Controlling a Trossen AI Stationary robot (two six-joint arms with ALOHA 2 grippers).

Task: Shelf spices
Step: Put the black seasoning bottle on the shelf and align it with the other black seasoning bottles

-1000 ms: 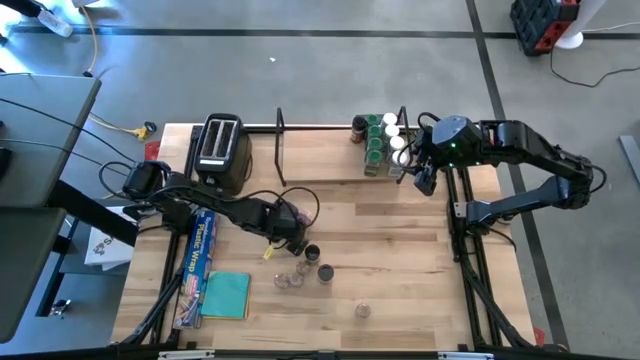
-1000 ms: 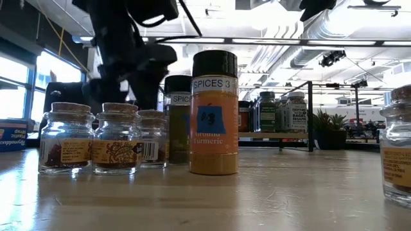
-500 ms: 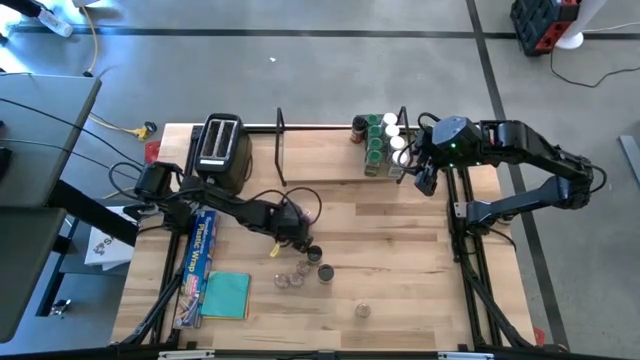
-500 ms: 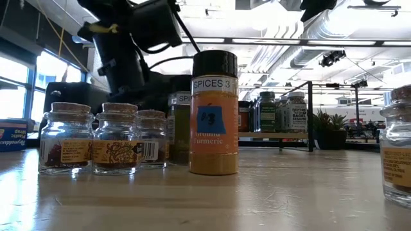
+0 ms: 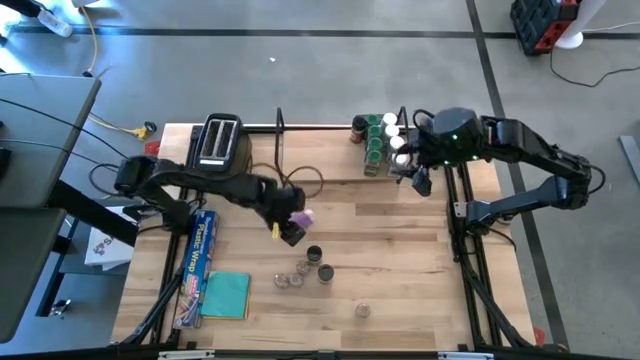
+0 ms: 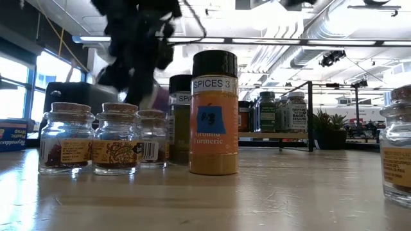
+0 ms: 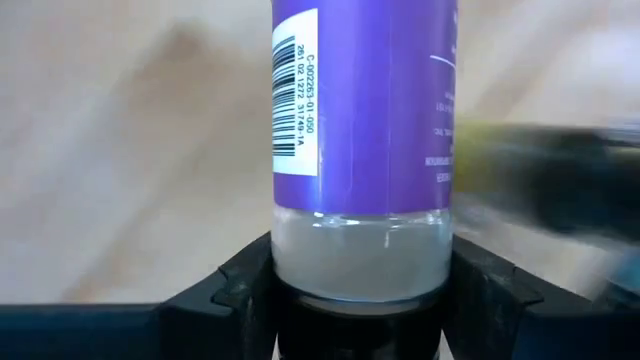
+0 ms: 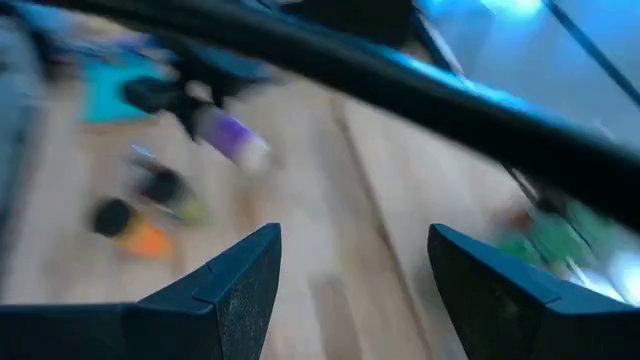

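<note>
My left gripper [image 5: 293,224] is over the table's middle, shut on a spice jar with a purple label [image 5: 301,216]; in the left wrist view this purple-labelled jar [image 7: 365,120] fills the middle. Several loose jars [image 5: 312,265] stand on their bases just near of it. In the low view they are an orange turmeric jar [image 6: 214,112] and glass jars [image 6: 119,138]. The shelf [image 5: 320,165] lies along the far edge, with several green- and white-lidded jars [image 5: 380,140] on its right end. My right gripper [image 5: 415,180] hangs open beside those jars. My left gripper pinches the purple-labelled jar between its two fingers [image 7: 240,290] at the jar's clear end [image 7: 360,255], just past the label. The jar runs forward along the fingers. It is lifted clear of the table and tipped, its free end pointing toward the far right.
A black-and-silver toaster [image 5: 220,150] stands at the far left. A long blue wrap box [image 5: 200,260] and a teal cloth [image 5: 227,295] lie at the near left. One jar [image 5: 362,311] stands alone near the near edge. Bare wood lies right of the loose jars.
My left gripper rose a little. The purple-labelled jar now shows in its hold, lifted clear and tipped. The jars on the table have stayed where they were.
</note>
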